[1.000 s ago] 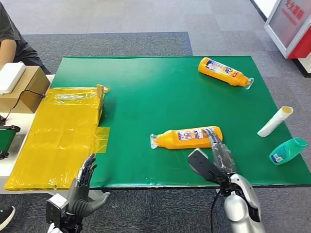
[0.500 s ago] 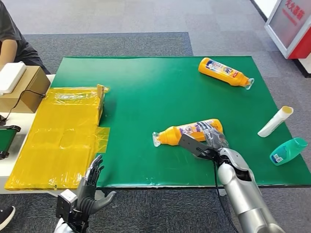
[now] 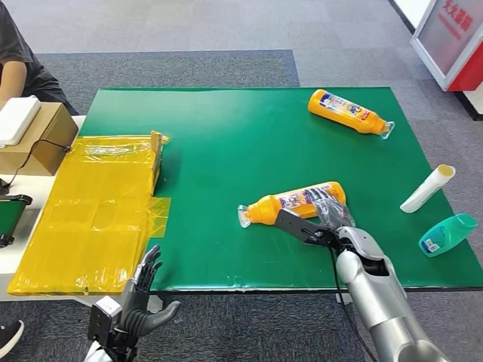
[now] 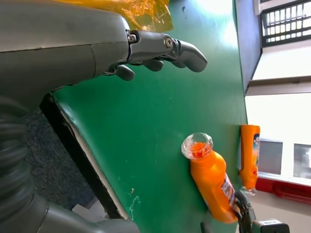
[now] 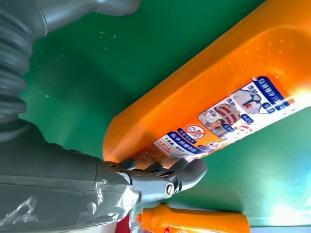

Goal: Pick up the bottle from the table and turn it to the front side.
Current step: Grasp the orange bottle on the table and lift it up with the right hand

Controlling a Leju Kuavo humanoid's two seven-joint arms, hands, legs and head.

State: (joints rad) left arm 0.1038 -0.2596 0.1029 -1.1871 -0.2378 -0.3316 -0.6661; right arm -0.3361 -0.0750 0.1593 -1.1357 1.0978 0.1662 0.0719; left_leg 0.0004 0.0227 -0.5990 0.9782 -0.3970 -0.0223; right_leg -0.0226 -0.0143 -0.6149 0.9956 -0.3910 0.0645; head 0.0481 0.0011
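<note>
An orange bottle [image 3: 290, 202] with a clear cap lies on its side on the green table [image 3: 228, 136], near the front edge, cap to the left. My right hand [image 3: 327, 222] is at its base end. The fingers [image 5: 161, 177] lie against the labelled face [image 5: 220, 87], and the thumb reaches along the near side, apart from them. In the left wrist view the same bottle [image 4: 211, 187] rests flat on the mat. My left hand [image 3: 139, 302] hovers above the table's front left edge, fingers [image 4: 146, 48] spread and holding nothing.
A second orange bottle [image 3: 347, 111] lies at the back right. A white tube [image 3: 427, 188] and a teal bottle [image 3: 447, 234] sit at the right edge. Yellow wrapped sheets [image 3: 93, 207] cover the left side, beside a cardboard box [image 3: 40, 136] and a person [image 3: 17, 60].
My right hand has reached forward onto the bottle's base end. The bottle has turned slightly, its base end swinging away from me. My left hand has drifted a little to the right.
</note>
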